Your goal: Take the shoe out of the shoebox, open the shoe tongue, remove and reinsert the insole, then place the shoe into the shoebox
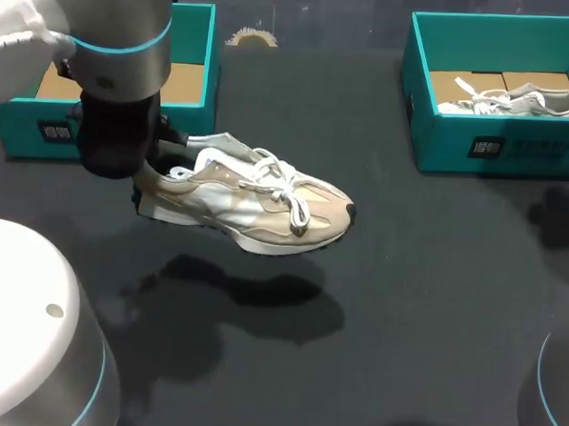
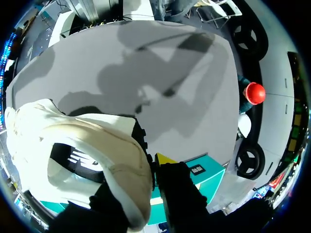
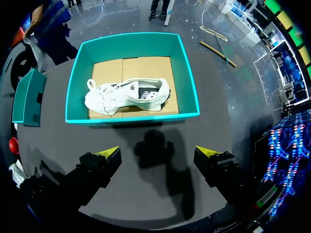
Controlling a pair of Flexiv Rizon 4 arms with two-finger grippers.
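A beige and white shoe (image 1: 256, 202) hangs above the dark table, toe pointing right, and casts a shadow below it. My left gripper (image 2: 146, 170) is shut on the shoe's (image 2: 97, 141) heel collar, one finger inside and one outside. In the head view my left wrist hides those fingers. The teal shoebox (image 1: 192, 70) at the back left holds only its cardboard floor. Ahead of my right gripper (image 3: 158, 158), which is open and holds nothing above bare table, stands a second teal shoebox (image 3: 131, 116) with a white shoe (image 3: 126, 94) in it.
The second shoebox (image 1: 498, 148) stands at the back right with its shoe (image 1: 519, 99) standing upright. A small pale comb-like object (image 1: 251, 37) lies at the table's far edge. My arms' white bases fill the near corners.
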